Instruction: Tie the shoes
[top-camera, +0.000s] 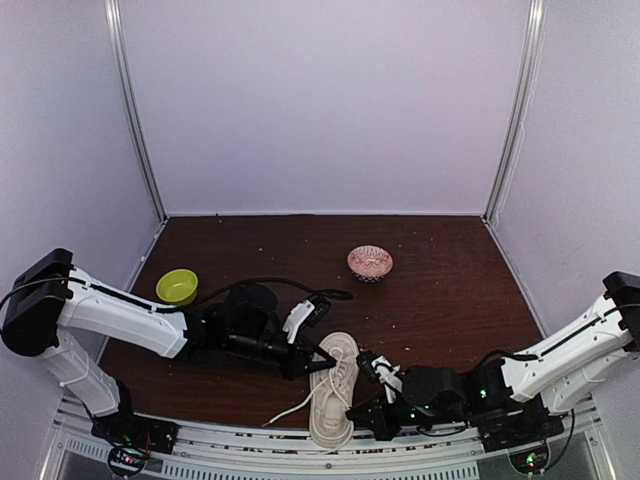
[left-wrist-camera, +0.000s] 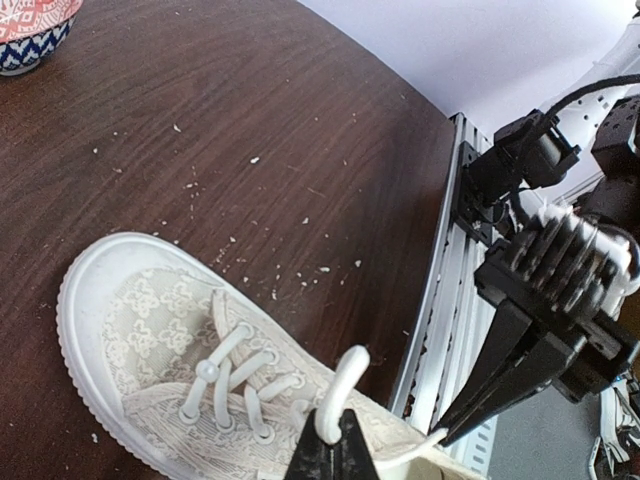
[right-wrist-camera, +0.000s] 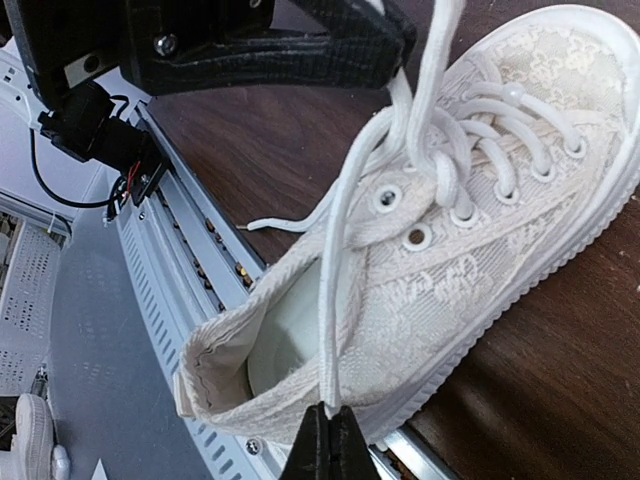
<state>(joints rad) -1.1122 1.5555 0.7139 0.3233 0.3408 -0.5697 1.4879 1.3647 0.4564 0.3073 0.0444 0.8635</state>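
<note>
The sneaker (top-camera: 335, 400) is seen low in the overhead view, just below centre. It lies on the dark table (top-camera: 450, 300) with its toe pointing up the frame and its heel at the metal rail (top-camera: 250, 455) along the bottom edge. From that height the left claw is at the laces and the right one beside the heel, but their black tips are hard to separate from the dark wood.

In the left wrist view only the tips of the left gripper (left-wrist-camera: 335, 425) are shown, cut off by the bottom edge. They are closed on a lace loop (left-wrist-camera: 345, 375) that arches up out of them. The shoe's heel is cropped from this frame. The right gripper (right-wrist-camera: 328, 420) is seen at its lower right, its fingers pressed together to a point (what they pinch cannot be made out here).

In the right wrist view that claw is likewise cut off at the bottom edge. It is clamped on a lace strand (right-wrist-camera: 335, 280), which runs up past the heel opening to the knot of laces at the eyelets. The top of this frame is filled by the left claw, partly cropped.

A loose lace end (top-camera: 290, 410) trails toward the lower left. A green bowl (top-camera: 177, 286) is placed at centre left and a patterned bowl (top-camera: 370, 263) above centre, both well apart from the shoe.
</note>
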